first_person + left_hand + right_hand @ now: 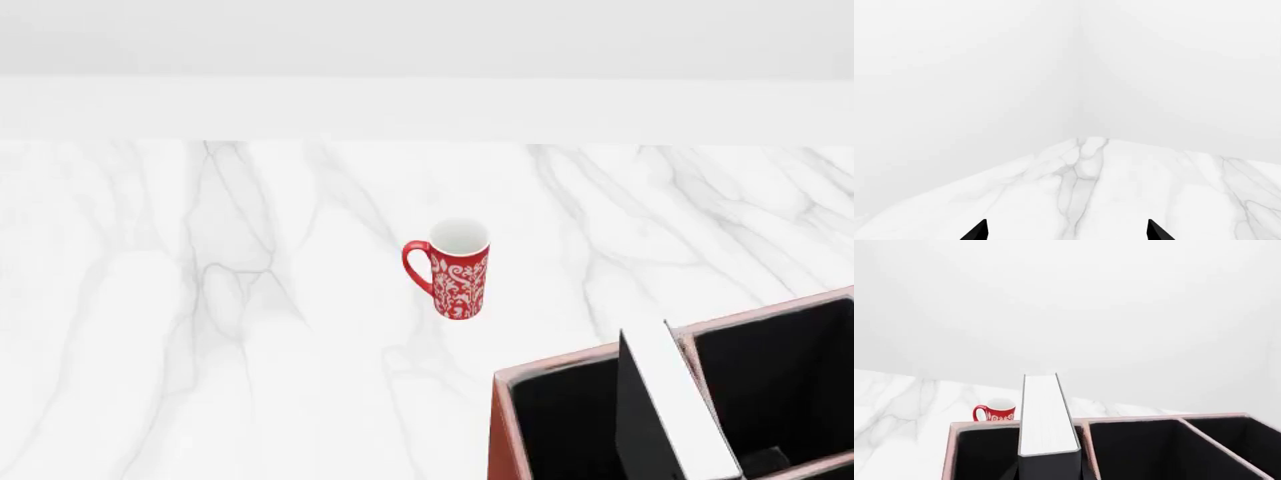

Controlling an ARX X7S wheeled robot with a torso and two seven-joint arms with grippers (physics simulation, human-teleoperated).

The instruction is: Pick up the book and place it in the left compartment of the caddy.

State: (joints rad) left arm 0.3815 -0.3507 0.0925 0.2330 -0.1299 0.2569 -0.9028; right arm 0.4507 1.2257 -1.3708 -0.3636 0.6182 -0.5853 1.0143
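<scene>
The black book (674,400) with white page edges stands on edge in the left compartment (561,420) of the reddish-brown caddy (501,430), against its inner divider, and rises above the rim. In the right wrist view the book (1047,415) fills the middle, over the same compartment (981,455) of the caddy (1154,418). My right gripper (1049,475) sits at the book's near end, with dark fingers close against both covers. My left gripper (1067,232) is open and empty over bare marble. Neither gripper shows in the head view.
A red mug (458,268) with a white pattern stands upright on the marble table (200,300), left of and beyond the caddy; it also shows in the right wrist view (995,412). A white wall runs behind the table. The two shorter caddy sections (1141,450) hold nothing.
</scene>
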